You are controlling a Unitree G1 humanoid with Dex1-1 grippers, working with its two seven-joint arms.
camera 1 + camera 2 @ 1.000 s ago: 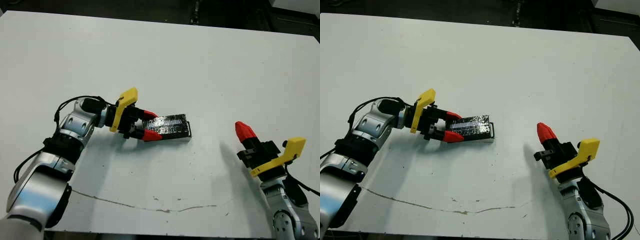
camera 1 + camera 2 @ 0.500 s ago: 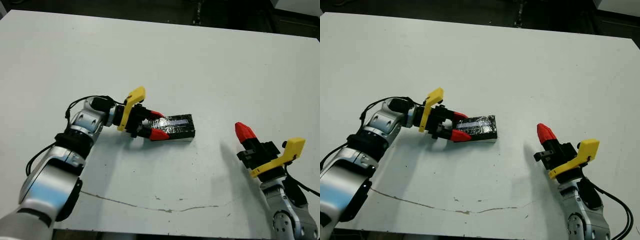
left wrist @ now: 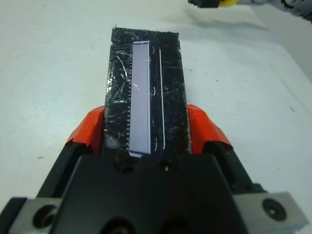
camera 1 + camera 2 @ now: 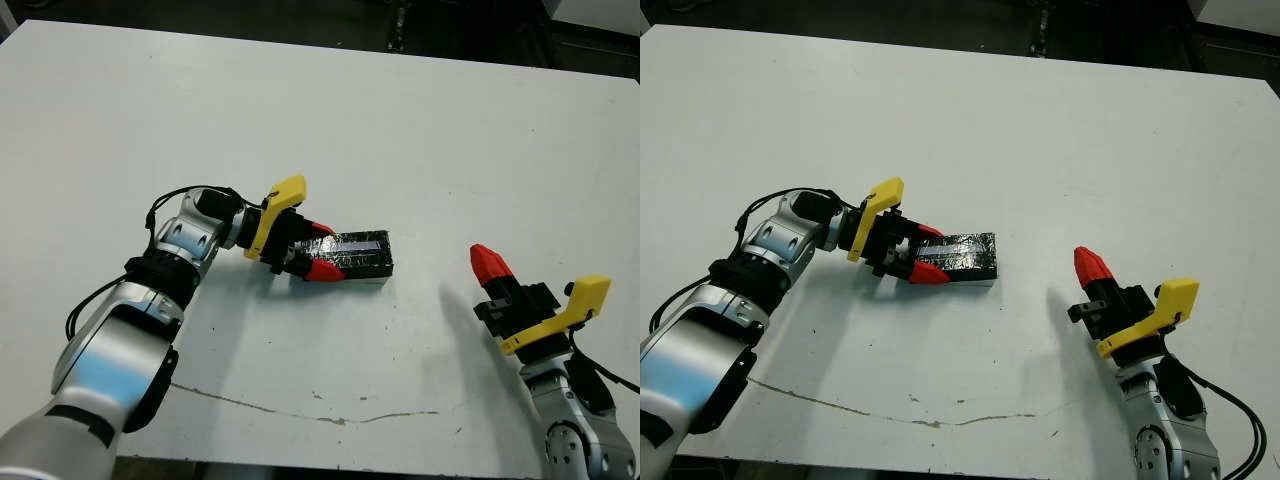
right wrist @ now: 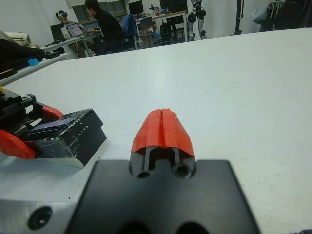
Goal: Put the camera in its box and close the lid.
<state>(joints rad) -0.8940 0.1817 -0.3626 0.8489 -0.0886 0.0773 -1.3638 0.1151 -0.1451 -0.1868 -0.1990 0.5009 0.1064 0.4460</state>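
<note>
The black speckled lid (image 4: pixel 362 254) with its pale stripe lies on top of the box, of which only a thin white wall (image 5: pixel 61 157) shows beneath it. The camera is hidden. My left gripper (image 4: pixel 324 250) reaches in from the left and straddles the lid's near end. In the left wrist view its red fingertips (image 3: pixel 91 130) press against both long sides of the lid (image 3: pixel 146 63). My right gripper (image 4: pixel 488 262) hovers apart to the right of the box, its two red fingers (image 5: pixel 162 127) shut together on nothing.
The white table (image 4: pixel 420 130) stretches bare behind and between the arms. A thin dark crack line (image 4: pixel 300 405) runs near the front edge. In the right wrist view, people (image 5: pixel 105 27) sit at desks far beyond the table.
My left gripper has moved rightwards together with the lid, and the box with its lid has shifted slightly to the right. The right gripper has stayed still.
</note>
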